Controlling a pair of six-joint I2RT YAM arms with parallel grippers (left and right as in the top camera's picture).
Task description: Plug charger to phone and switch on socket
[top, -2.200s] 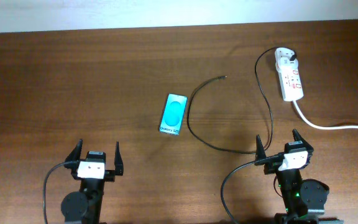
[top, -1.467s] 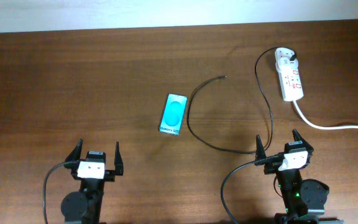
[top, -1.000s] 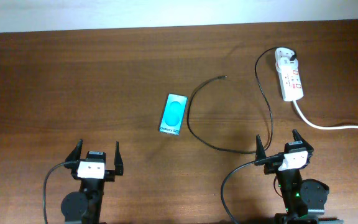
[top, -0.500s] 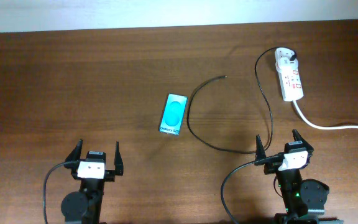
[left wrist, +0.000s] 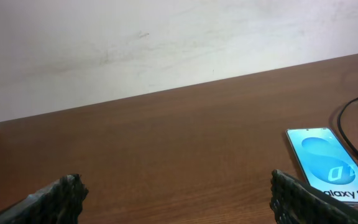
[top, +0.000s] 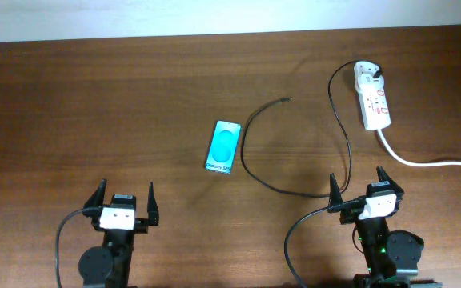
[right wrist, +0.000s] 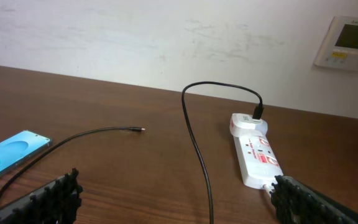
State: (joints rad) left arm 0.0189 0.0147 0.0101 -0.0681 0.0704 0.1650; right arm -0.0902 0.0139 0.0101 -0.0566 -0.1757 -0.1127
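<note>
The phone [top: 223, 147] lies flat mid-table, blue screen up, and also shows in the left wrist view [left wrist: 332, 164] and the right wrist view [right wrist: 8, 157]. The charger [top: 294, 186] is a thin black cable; its free tip [top: 290, 99] lies apart from the phone, and its plug sits in the socket's far end. The socket [top: 373, 98] is a white power strip at the back right, also in the right wrist view [right wrist: 256, 153]. My left gripper [top: 124, 198] and right gripper [top: 362, 182] are open and empty near the front edge. The charger cable passes just in front of the right gripper.
The socket's thick white cord [top: 434, 162] loops off the right edge. A white wall runs behind the table's far edge. A wall controller panel [right wrist: 350, 42] hangs on the wall at the right.
</note>
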